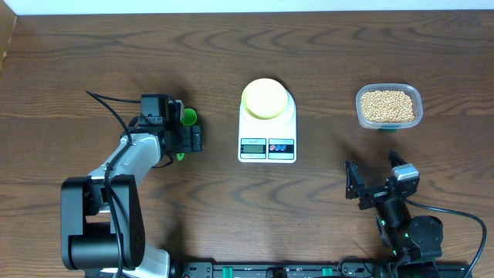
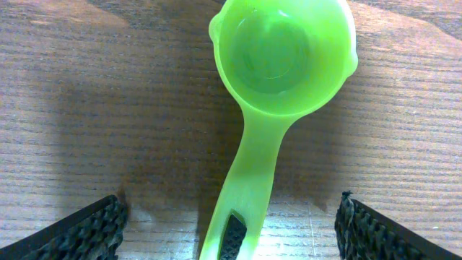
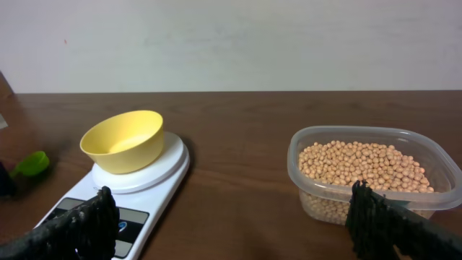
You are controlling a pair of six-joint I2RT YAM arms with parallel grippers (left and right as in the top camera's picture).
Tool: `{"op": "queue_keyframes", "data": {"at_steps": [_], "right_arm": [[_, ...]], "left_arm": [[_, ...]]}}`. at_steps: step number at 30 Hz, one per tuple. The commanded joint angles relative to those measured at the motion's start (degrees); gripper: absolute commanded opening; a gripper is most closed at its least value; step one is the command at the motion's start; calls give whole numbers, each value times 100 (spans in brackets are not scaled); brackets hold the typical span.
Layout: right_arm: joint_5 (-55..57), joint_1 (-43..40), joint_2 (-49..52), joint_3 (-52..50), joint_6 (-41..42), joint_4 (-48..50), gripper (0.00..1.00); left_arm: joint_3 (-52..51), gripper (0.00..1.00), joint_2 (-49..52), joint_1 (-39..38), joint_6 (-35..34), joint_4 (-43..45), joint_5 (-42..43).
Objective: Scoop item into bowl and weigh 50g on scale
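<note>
An empty green scoop (image 1: 187,116) (image 2: 281,50) lies on the table left of the scale. My left gripper (image 1: 184,139) (image 2: 230,209) hangs over it, open, its fingers standing wide on either side of the handle without touching it. The pale yellow bowl (image 1: 266,98) (image 3: 123,141) sits empty on the white scale (image 1: 267,148) (image 3: 155,177). Tan beans (image 1: 387,106) (image 3: 361,162) fill a clear tub (image 1: 417,96) (image 3: 433,155) at the right. My right gripper (image 1: 374,176) (image 3: 231,198) stands open near the table's front, facing the gap between scale and tub, with nothing in it.
The left arm's black cable (image 1: 108,108) loops along the arm at the far left. Bare wooden table (image 1: 324,162) lies between the scale and the tub.
</note>
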Motion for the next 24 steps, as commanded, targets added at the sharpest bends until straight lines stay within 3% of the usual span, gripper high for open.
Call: {"op": "queue_keyframes", "data": {"at_steps": [1, 7, 12, 17, 24], "right_arm": [[2, 44, -35, -9, 48, -20, 99], [2, 44, -35, -9, 48, -20, 99], [4, 44, -35, -9, 48, -20, 99], [2, 44, -35, -9, 48, -20, 99], [2, 44, -35, -9, 48, -20, 99]], "left_arm": [[-39, 95, 74, 20, 52, -28, -35], [-39, 95, 74, 20, 59, -55, -46], [-39, 95, 68, 26, 140, -361, -638], [-39, 100, 68, 20, 114, -422, -612], [-39, 99, 68, 20, 114, -413, -612]]}}
